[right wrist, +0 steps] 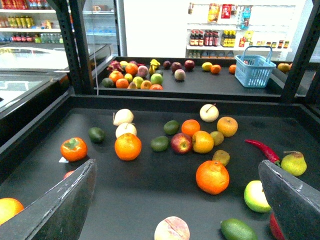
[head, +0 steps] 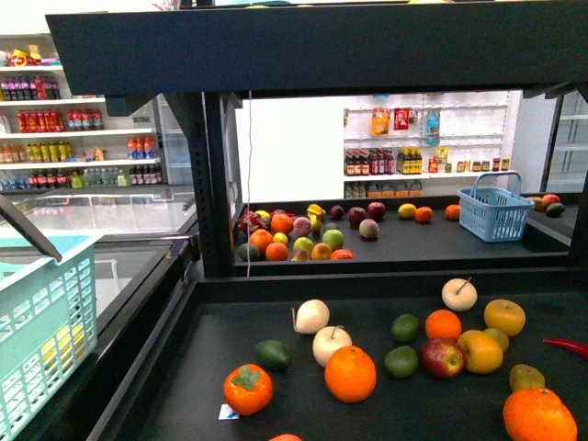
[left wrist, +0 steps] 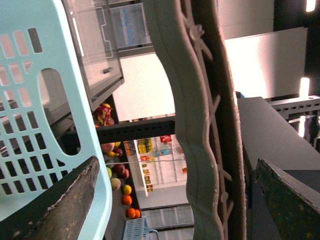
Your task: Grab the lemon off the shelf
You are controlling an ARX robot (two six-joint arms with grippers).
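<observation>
Apparently the lemon (head: 407,210) lies far back on the shelf (head: 367,283), axis unreadable; left hand (left wrist: 177,200) and right hand (right wrist: 177,200) gape wide.

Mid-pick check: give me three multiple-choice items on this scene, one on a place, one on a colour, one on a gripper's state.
1. Where does the blue basket stand?
A. near tray
B. rear tray, right end
C. white wall shelves

2. What colour is the chilli on the near tray?
A. green
B. yellow
C. red

3. How are the right gripper jaws?
A. apart, empty
B. shut on an orange
C. shut on the chilli

Answers:
1 B: the basket sits on the rear tray, right of the fruit pile.
2 C: it is plainly red.
3 A: both jaws stand wide, with only tray between them.
</observation>
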